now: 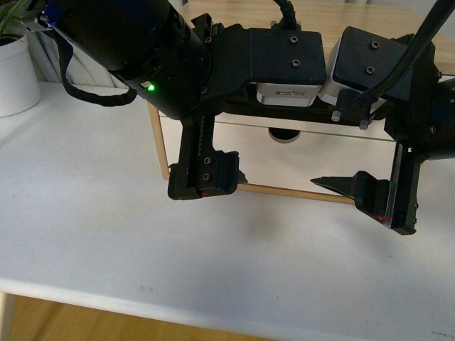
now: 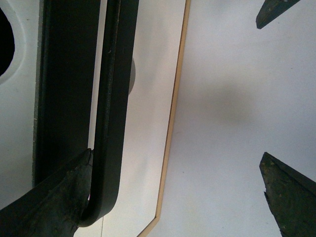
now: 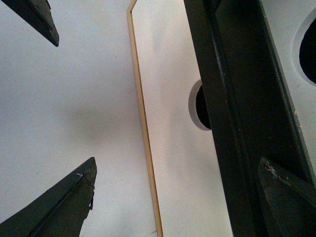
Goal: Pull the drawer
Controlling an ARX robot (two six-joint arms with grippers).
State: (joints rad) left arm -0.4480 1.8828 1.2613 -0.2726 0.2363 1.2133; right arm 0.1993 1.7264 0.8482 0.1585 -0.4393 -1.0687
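My left pincer and right pincer stand open astride the bar handle of the drawer, a finger either side, so closing should give a pulling grip.

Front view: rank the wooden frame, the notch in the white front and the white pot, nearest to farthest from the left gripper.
1. Wooden frame: its left post stands right beside the left gripper.
2. Notch: to the right, midway across the frame.
3. White pot: far left, farther back.
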